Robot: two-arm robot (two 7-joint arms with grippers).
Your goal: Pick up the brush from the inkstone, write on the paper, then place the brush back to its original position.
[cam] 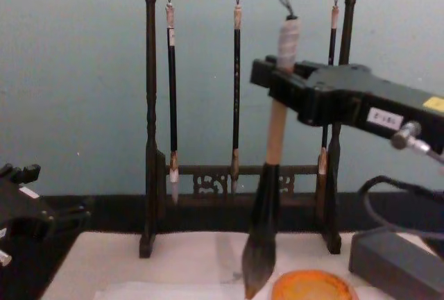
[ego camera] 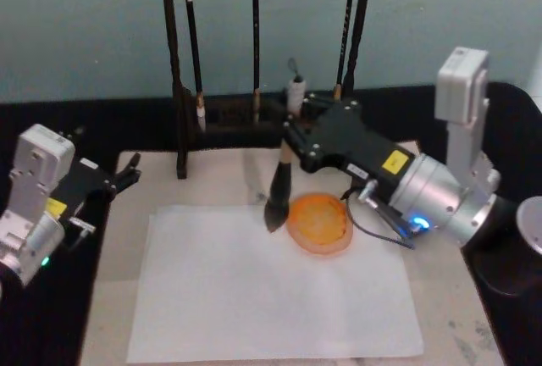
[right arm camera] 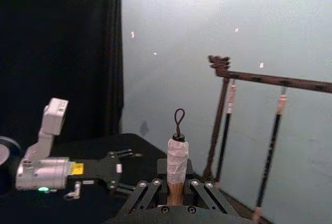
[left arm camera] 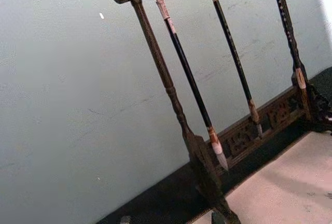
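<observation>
My right gripper (ego camera: pixel 292 141) is shut on the brush (ego camera: pixel 280 181), clamping its tan handle just below the white top and black loop (right arm camera: pixel 178 154). The brush stands nearly upright. Its dark tuft (cam: pixel 257 262) points down at the far edge of the white paper (ego camera: pixel 271 298), just left of the orange round inkstone (ego camera: pixel 319 224). I cannot tell whether the tip touches the sheet. The left gripper (ego camera: pixel 127 176) rests open at the table's left edge, away from the paper.
A dark wooden brush rack (cam: pixel 149 140) stands behind the paper with three thin brushes (cam: pixel 171 92) hanging from it, close behind the held brush. The paper lies on a cream mat (ego camera: pixel 440 298). A grey box (cam: pixel 395 262) sits at the right.
</observation>
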